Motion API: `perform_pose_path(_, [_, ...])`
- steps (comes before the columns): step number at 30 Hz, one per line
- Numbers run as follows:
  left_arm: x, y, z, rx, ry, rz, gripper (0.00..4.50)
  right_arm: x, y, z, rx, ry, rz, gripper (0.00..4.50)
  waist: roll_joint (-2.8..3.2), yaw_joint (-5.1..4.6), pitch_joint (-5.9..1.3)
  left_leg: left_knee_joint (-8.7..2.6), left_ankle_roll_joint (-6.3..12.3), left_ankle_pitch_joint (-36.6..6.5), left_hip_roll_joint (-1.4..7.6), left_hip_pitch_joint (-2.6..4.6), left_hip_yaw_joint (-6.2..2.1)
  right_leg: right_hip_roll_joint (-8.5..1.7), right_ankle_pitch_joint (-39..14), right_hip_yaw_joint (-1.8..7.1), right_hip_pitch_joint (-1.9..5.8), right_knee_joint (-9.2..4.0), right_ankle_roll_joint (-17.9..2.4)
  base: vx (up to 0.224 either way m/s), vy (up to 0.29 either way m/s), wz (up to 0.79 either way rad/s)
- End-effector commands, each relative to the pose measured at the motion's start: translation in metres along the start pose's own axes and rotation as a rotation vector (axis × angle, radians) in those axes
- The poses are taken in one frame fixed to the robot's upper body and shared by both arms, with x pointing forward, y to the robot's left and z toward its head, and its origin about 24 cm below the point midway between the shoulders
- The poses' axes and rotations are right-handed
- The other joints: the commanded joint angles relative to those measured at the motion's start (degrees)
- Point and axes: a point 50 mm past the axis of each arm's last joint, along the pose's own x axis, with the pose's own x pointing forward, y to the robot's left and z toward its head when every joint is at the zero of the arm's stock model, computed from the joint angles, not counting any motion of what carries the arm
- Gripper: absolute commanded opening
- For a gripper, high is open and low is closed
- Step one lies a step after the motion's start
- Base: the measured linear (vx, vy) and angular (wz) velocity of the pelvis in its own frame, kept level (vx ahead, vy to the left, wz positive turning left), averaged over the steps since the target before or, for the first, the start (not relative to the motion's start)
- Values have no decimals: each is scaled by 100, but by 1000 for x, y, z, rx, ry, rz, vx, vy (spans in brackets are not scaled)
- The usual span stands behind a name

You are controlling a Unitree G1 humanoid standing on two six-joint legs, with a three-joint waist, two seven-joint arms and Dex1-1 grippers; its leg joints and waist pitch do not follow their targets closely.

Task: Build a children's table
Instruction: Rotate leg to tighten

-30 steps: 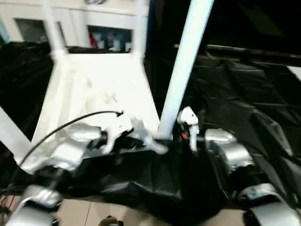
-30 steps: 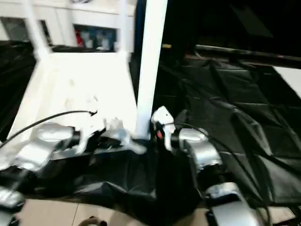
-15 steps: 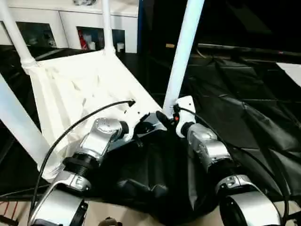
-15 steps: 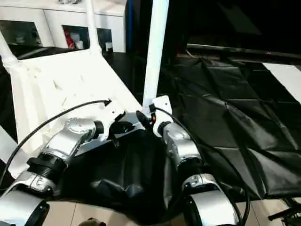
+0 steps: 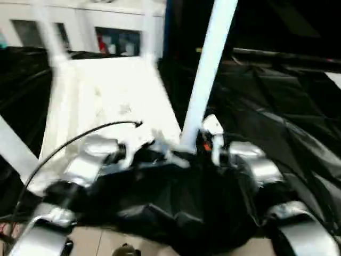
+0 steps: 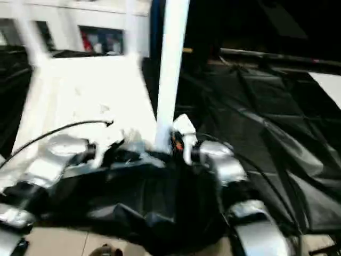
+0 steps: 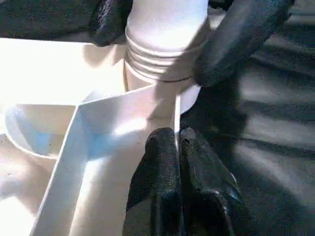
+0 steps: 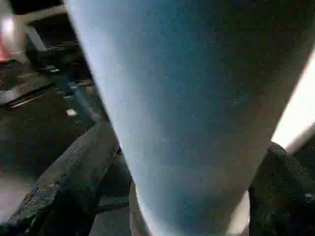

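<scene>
Leg seating at near corner socket
Leg (image 5: 209,74) stands upright in tabletop (image 5: 106,101) corner; right gripper (image 7: 172,34) fingers straddle its threaded base, spread; left gripper (image 7: 178,147) clamped on the tabletop rib just beside.

Both head eyes look down toward twelve o'clock; both wrist cameras sit close against the same leg (image 5: 208,80).

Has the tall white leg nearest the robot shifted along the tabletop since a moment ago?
No. The leg stands at the same near corner of the tabletop as before; the tabletop itself swung.
</scene>
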Motion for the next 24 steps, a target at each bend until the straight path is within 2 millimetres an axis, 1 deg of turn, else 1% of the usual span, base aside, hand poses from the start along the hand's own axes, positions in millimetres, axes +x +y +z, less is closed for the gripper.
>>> perform_pose_path(1, [11, -10, 13, 40, -63, -95, 0, 4, 6, 5, -14, -5, 79, 361, 63, -16, -365, -427, -10, -1561, 429, 166, -184, -592, -1717, 341, 200, -449, -1094, 0, 0, 0])
perform_pose_path(2, [8, -10, 11, 32, -47, -116, 0, 1, 6, 5, -13, 2, 99, 349, 62, -13, -371, -426, -42, -1578, 427, 165, -191, -596, -1780, 339, 208, -450, -1078, 0, 0, 0])
perform_pose_path(3, [6, -10, 10, 31, -43, -120, 0, 0, 6, 4, -10, 5, 106, 349, 70, -12, -368, -428, -46, -1583, 425, 162, -192, -594, -1797, 341, 206, -455, -1075, 0, 0, 0])
perform_pose_path(6, [4, -11, 8, 28, -35, -136, 0, -2, 7, 4, -8, 11, 122, 318, 70, -8, -374, -430, -50, -1546, 425, 160, -196, -587, -1755, 340, 204, -450, -1061, 0, 0, 0])
perform_pose_path(7, [3, -11, 7, 25, -30, -143, 0, -2, 8, 3, -8, 16, 129, 318, 84, -4, -376, -429, -61, -1545, 425, 167, -195, -587, -1726, 340, 197, -447, -1073, 0, 0, 0])
perform_pose_path(8, [3, -11, 7, 24, -27, -149, 0, -2, 9, 3, -8, 21, 137, 305, 89, -2, -375, -431, -71, -1565, 426, 175, -195, -584, -1728, 338, 191, -451, -1079, 0, 0, 0])
perform_pose_path(9, [2, -12, 6, 22, -25, -154, 0, -3, 10, 2, -7, 25, 144, 293, 79, -3, -379, -433, -75, -1550, 424, 168, -195, -574, -1676, 335, 200, -439, -1088, 0, 0, 0])
perform_pose_path(10, [2, -12, 5, 20, -21, -159, 0, -3, 12, 1, -5, 29, 154, 282, 90, 2, -379, -431, -76, -1548, 423, 171, -192, -575, -1640, 337, 198, -442, -1092, 0, 0, 0])
perform_pose_path(12, [2, -12, 4, 18, -18, -155, 0, -2, 13, 0, -2, 30, 161, 271, 80, 2, -377, -437, -83, -1555, 426, 166, -194, -577, -1628, 336, 202, -441, -1096, 0, 0, 0])
perform_pose_path(16, [4, -9, 6, 14, -30, -116, 0, 0, 15, -3, 7, 27, 151, 260, 75, 2, -365, -436, -116, -1680, 425, 180, -202, -600, -1934, 344, 186, -481, -1034, 0, 0, 0])
perform_pose_path(18, [7, -6, 8, 9, -45, -77, 0, 3, 15, -4, 24, 13, 119, 259, 73, 2, -365, -437, -123, -1692, 421, 177, -207, -599, -1971, 344, 189, -483, -1020, 0, 0, 0])
perform_pose_path(19, [10, 0, 9, -10, -47, -5, 0, 8, 12, -4, 52, -15, 48, 258, 68, -16, -358, -450, -157, -1710, 429, 179, -217, -597, -1970, 345, 178, -478, -1015, 0, 0, 0])
perform_pose_path(20, [10, 1, 10, -10, -47, 2, 0, 8, 12, -4, 55, -17, 40, 257, 62, -29, -353, -453, -177, -1755, 420, 181, -218, -594, -2020, 345, 170, -486, -1012, 0, 0, 0])
perform_pose_path(21, [13, 5, 12, -20, -54, 46, 0, 13, 8, -4, 82, -34, -36, 257, 45, -44, -351, -450, -201, -1803, 410, 181, -229, -615, -2155, 346, 181, -504, -985, 0, 0, 0])
perform_pose_path(22, [15, 7, 14, -28, -62, 69, 0, 16, 6, -5, 97, -43, -83, 257, 49, -69, -341, -445, -241, -1885, 398, 191, -237, -629, -2386, 345, 168, -532, -936, 0, 0, 0])
perform_pose_path(23, [15, 7, 14, -28, -62, 69, 0, 16, 6, -5, 97, -43, -83, 257, 42, -84, -337, -446, -248, -1922, 393, 188, -247, -635, -2514, 340, 172, -545, -901, 0, 0, 0])
perform_pose_path(24, [18, 9, 18, -33, -77, 98, 0, 20, 4, -5, 117, -55, -142, 257, 39, -91, -339, -446, -249, -1939, 389, 184, -259, -642, -2614, 332, 183, -554, -862, 0, 0, 0])
